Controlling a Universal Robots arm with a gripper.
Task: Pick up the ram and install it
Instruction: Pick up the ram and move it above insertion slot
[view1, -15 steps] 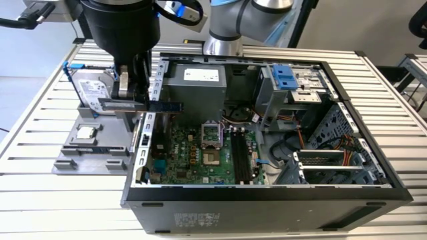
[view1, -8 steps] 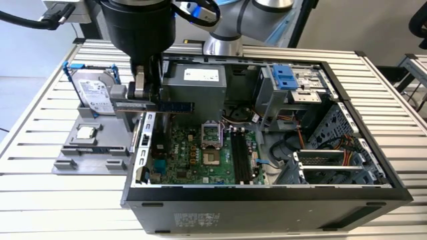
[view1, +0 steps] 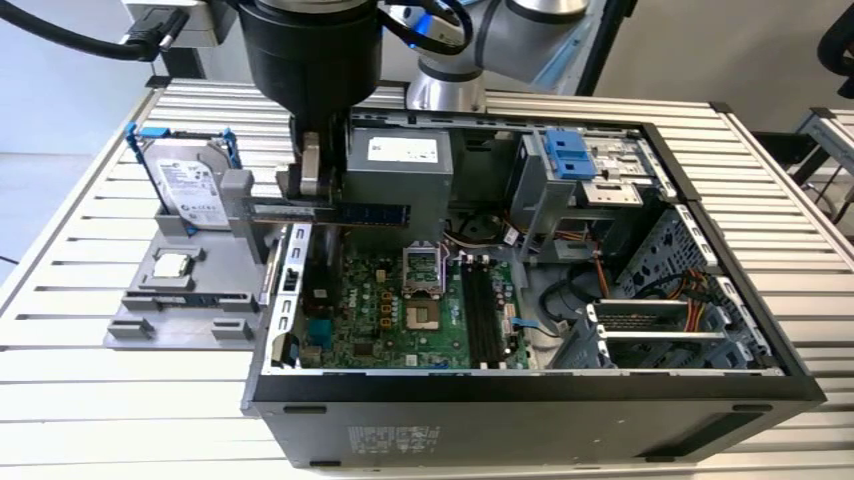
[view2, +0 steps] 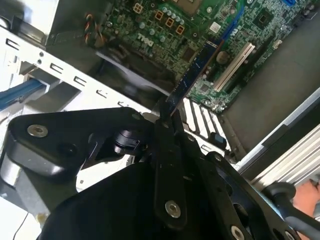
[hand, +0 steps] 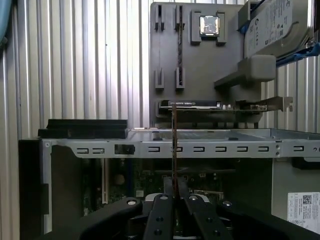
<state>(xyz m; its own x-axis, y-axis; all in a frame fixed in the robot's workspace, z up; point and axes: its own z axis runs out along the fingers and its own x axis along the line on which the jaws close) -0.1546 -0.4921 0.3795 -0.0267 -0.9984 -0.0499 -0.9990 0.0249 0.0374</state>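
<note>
The ram (view1: 371, 212), a slim dark blue circuit-board stick, is off the bench (view1: 80, 380) and held in the air by the gripper (view1: 310, 195). The gripper's fingers are closed on it at about mid-length. It hangs over the open computer case (view1: 534, 395), just above the case wall nearest a grey parts holder (view1: 140, 305).

In the exterior view the stick lies level, with its long axis running from that view's left to its right. In the first wrist view it appears edge-on as a thin line (hand: 174, 135) running straight out from the gripper (hand: 174, 186). In the second wrist view it (view2: 196, 67) reaches out from the gripper (view2: 167, 117) over the green motherboard (view1: 387, 320).

The motherboard's long black slots (view1: 482, 310) lie lower, toward the exterior view's right of the gripper, well apart from the stick. They appear to run crosswise to the stick's long axis.

On the holder sit 1 silver hard drive (view1: 187, 190) with blue rails and 1 small square processor chip (view1: 170, 265).
</note>
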